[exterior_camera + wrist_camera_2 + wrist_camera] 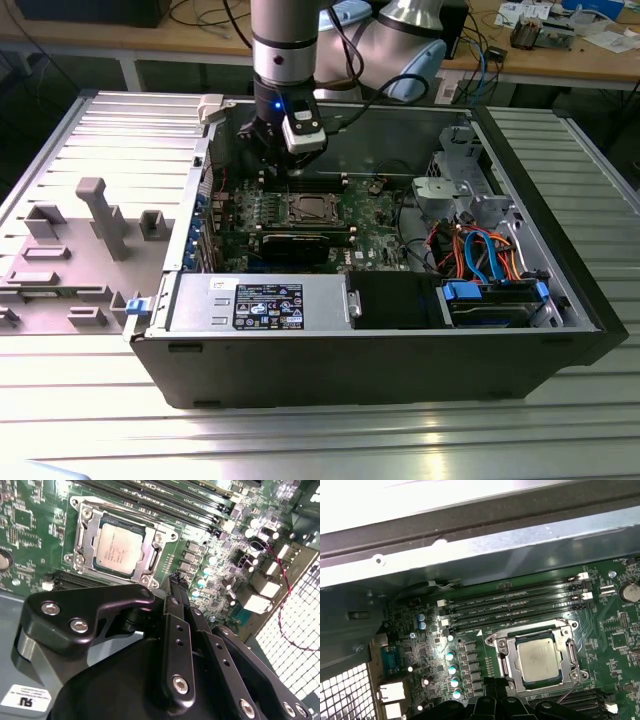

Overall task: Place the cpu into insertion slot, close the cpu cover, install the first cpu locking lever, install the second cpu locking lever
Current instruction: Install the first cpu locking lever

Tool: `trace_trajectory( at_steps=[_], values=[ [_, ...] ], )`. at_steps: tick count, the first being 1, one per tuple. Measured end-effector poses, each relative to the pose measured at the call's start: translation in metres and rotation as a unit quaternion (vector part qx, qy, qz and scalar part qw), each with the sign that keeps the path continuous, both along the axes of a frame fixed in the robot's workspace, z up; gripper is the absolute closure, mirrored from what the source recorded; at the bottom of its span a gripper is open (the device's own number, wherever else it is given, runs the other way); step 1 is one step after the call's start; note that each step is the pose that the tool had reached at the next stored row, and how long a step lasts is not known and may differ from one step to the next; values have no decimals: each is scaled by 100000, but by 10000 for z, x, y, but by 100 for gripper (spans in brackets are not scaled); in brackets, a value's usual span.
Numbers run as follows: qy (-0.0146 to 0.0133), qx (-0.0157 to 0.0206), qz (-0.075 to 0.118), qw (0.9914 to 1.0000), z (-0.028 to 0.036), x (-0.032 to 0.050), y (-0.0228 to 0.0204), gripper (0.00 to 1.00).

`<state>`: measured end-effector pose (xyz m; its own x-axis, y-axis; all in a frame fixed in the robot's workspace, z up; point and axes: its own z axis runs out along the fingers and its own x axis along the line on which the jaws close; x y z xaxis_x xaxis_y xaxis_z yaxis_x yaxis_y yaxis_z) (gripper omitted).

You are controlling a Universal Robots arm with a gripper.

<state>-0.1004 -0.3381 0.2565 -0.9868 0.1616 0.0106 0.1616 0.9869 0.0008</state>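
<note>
The cpu [120, 547] [539, 659] lies flat in the insertion slot [495, 641] on the green board, its silver-grey top showing. The cpu cover [153, 555] [571, 652] lies down around the chip as a thin metal frame. A thin lever rod [566, 693] sticks out at one corner of the socket. My gripper [176, 582] [492, 686] hovers above the board beside the socket, fingers together with nothing between them. In the exterior view the gripper [283, 165] hangs just behind the socket [311, 208], slightly toward the exterior view's left.
Long memory slots [520, 602] run beside the socket, and the case wall [470, 540] rises behind them. A black graphics card [295, 245], a power supply [260, 300] and a drive cage with cables [490, 260] fill the case. Grey fixtures [100, 215] stand outside.
</note>
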Motion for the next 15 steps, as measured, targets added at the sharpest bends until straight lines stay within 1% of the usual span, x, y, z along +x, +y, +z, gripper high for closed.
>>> trace_trajectory(
  at_steps=[2,4,5,8,10,15],
  values=[
    [4,28,1308,99991,-3,0,0,89],
    [4,39,2680,99964,-5,0,0,89],
    [4,40,3320,99945,-6,0,0,89],
    [2,42,5461,99851,-12,0,0,89],
    [-5,45,5869,99828,-16,-20,0,89],
    [1,42,6031,99818,-20,-120,0,89]
  ],
)
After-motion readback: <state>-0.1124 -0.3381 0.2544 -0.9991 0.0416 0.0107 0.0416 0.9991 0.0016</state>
